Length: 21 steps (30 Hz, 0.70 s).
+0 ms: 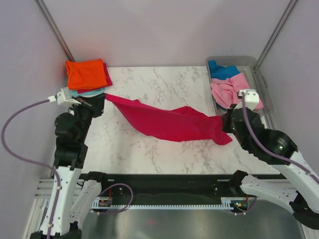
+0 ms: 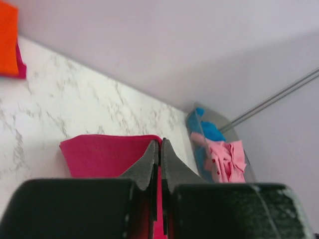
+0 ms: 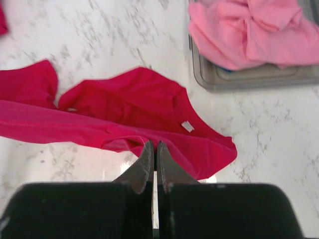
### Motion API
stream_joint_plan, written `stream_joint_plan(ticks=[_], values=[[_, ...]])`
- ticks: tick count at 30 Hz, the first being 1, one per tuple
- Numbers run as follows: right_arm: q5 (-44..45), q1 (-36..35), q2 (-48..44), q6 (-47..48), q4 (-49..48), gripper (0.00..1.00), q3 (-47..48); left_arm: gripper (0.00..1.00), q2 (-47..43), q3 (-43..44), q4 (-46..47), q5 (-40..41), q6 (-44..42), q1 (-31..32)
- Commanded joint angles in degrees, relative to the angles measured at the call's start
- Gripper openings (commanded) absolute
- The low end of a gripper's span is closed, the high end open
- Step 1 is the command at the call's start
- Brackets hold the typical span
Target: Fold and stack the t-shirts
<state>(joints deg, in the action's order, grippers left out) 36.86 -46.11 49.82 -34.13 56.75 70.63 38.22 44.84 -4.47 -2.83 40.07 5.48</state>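
Nearest, the right gripper (image 1: 225, 123), just this side of the tub (image 1: 265, 87), pinches one end of the crimson shirt (image 1: 169, 122). The cloth runs leftward from the tub, long axis across the table (image 1: 164, 87), to the left gripper (image 1: 94, 102), clamped on the other end. Farther back, well left of the tub, sits the folded stack (image 1: 85, 73), nearest the left arm.

Shirt count is coming to six: one crimson shirt (image 1: 169, 122) stretching across centre, three stacking at 10 o'clock (orange shirt (image 1: 85, 73), second crimson shirt (image 1: 107, 74), teal shirt (image 1: 84, 92)), and two sitting at 2 o'clock (blue shirt (image 1: 222, 71), light pink shirt (image 1: 227, 90)). One grey tub (image 1: 265, 92) is holding those two. Two grippers are showing: left gripper (image 2: 160, 149), right gripper (image 3: 153, 149).
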Motion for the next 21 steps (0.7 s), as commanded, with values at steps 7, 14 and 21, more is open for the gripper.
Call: stream_joint_plan(ticks=[7,14,21], values=[[-8.63,0.14,-11.58,16.44,-4.62,0.00,16.18,0.02,-11.40,22.03,-25.32,9.07,-11.42,-0.29],[-23.04,0.40,-11.07,21.55,-6.83,0.00,26.92,0.02,-17.30,33.19,-25.24,7.13,-15.37,-0.29],[-22.81,2.25,-9.13,28.13,-19.99,0.00,30.97,0.02,-12.65,41.73,-27.00,12.67,-23.37,0.67]])
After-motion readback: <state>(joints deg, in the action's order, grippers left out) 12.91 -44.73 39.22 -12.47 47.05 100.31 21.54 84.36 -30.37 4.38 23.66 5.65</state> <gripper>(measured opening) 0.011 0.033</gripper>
